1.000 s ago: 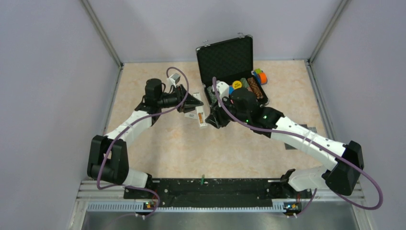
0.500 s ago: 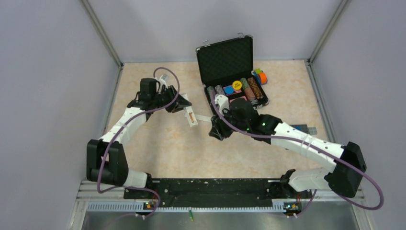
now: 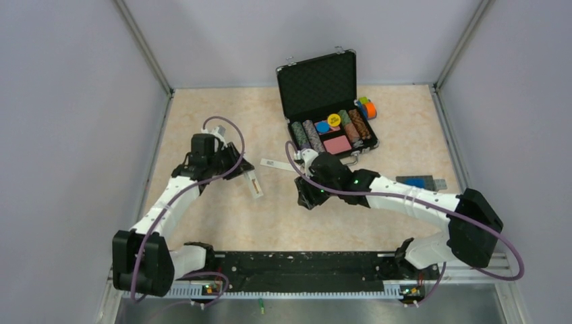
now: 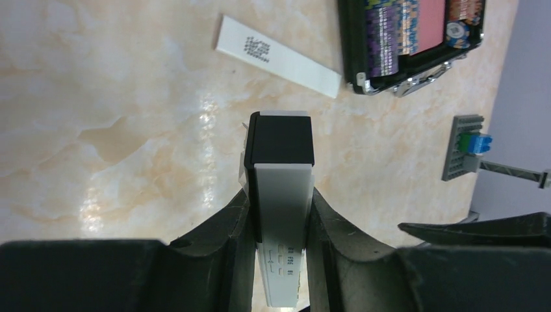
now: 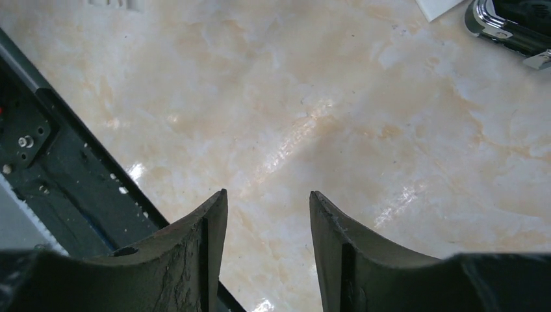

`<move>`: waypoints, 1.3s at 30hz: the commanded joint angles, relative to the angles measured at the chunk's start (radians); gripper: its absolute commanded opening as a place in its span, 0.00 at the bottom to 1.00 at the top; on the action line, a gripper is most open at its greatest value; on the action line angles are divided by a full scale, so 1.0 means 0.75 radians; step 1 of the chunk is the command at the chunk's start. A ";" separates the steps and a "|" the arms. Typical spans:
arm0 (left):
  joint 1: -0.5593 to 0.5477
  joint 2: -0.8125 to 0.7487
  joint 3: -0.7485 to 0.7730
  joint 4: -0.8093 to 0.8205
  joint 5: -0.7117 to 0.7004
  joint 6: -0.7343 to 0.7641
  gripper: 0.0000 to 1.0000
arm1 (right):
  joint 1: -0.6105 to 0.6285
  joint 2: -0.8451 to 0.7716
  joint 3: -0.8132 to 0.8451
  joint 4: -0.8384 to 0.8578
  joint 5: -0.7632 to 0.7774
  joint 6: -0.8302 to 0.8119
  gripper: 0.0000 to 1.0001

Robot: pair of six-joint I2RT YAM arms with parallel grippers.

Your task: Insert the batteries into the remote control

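My left gripper (image 3: 249,169) is shut on the white remote control (image 3: 254,184), a slim bar with a black end, and holds it at the table's left middle. In the left wrist view the remote (image 4: 283,182) is pinched between the fingers of the gripper (image 4: 281,195). A brownish-red strip shows along it in the top view. A flat white strip with a dark label patch (image 3: 273,164) (image 4: 279,47) lies on the table. My right gripper (image 3: 303,197) (image 5: 268,193) is open and empty over bare table. A green battery (image 3: 261,307) lies in the metal trough past the front rail.
An open black case (image 3: 317,81) with poker chips stands at the back, its corner in the left wrist view (image 4: 390,81). Coloured blocks (image 3: 367,108) sit behind it. A grey baseplate with a blue brick (image 3: 421,182) (image 4: 462,146) lies on the right. A black rail (image 3: 297,263) (image 5: 39,149) runs along the front edge.
My left gripper carried the remote leftward and nearer. My right gripper opened a little more and pulled back. The white strip now lies on the table. The green battery dropped from the rail into the trough.
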 commanded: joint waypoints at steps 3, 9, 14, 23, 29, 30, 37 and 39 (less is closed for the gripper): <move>-0.003 -0.176 -0.163 0.112 -0.089 0.048 0.00 | 0.015 0.072 -0.036 0.127 0.170 0.099 0.50; -0.003 -0.379 -0.239 0.047 -0.244 0.083 0.00 | 0.015 0.138 -0.036 0.166 0.185 0.114 0.50; -0.003 -0.574 -0.259 -0.027 -0.382 0.093 0.00 | 0.015 0.181 -0.021 0.162 0.152 0.141 0.50; -0.003 -0.864 -0.252 -0.174 -0.520 0.057 0.00 | 0.069 0.231 0.052 0.052 0.145 0.213 0.50; -0.003 -0.994 -0.188 -0.234 -0.619 0.042 0.00 | 0.152 0.251 0.103 -0.039 0.079 0.301 0.50; -0.003 -1.005 -0.171 -0.243 -0.624 0.045 0.00 | 0.180 0.254 0.109 -0.041 0.079 0.316 0.50; -0.003 -0.984 0.040 -0.337 -0.682 0.132 0.00 | 0.450 0.385 0.328 -0.108 0.061 0.435 0.50; -0.003 -0.952 0.142 -0.410 -0.736 0.144 0.00 | 0.537 0.516 0.478 -0.214 0.090 0.479 0.50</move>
